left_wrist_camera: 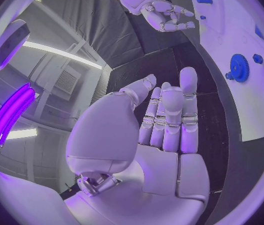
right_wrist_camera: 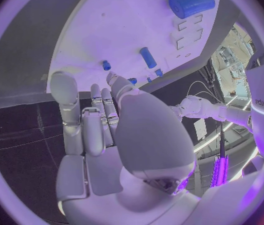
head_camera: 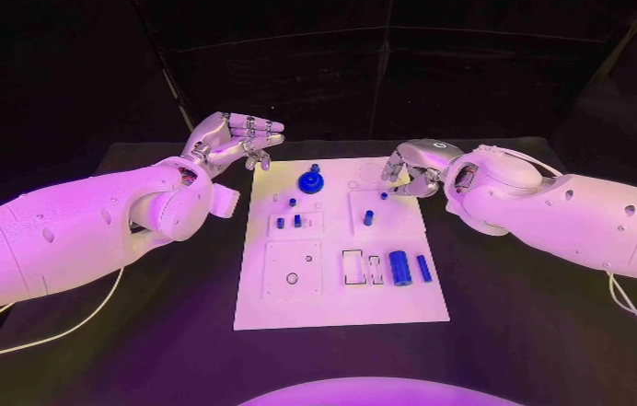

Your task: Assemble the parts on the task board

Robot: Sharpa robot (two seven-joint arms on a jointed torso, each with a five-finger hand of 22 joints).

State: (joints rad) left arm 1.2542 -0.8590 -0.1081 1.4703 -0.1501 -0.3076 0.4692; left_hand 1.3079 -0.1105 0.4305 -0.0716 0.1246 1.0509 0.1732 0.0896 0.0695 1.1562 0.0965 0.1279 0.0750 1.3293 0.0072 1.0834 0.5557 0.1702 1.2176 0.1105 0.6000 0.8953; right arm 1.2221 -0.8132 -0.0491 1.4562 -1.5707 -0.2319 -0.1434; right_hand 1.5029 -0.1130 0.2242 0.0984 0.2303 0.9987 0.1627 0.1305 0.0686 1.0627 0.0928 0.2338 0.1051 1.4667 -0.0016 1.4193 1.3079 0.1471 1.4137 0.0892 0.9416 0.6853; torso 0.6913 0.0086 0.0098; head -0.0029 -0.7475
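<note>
The white task board [head_camera: 339, 282] lies in the middle of the black table. A blue gear [head_camera: 311, 180] stands near its far edge, also seen in the left wrist view [left_wrist_camera: 238, 67]. A thick blue cylinder [head_camera: 399, 262] and a thinner blue peg [head_camera: 423, 269] lie at the board's right side; the cylinder [right_wrist_camera: 191, 3] shows in the right wrist view too. Small blue pieces [head_camera: 295, 221] sit mid-board. My left hand [head_camera: 239, 141] hovers off the board's far left corner, fingers apart, holding nothing. My right hand [head_camera: 418, 167] hangs over the far right corner, also holding nothing.
Rectangular recesses [head_camera: 361, 266] and a square plate with holes [head_camera: 292, 270] mark the board's near half. Black table surface [head_camera: 531, 314] stretches around the board on both sides and in front. A dark curtain backs the table.
</note>
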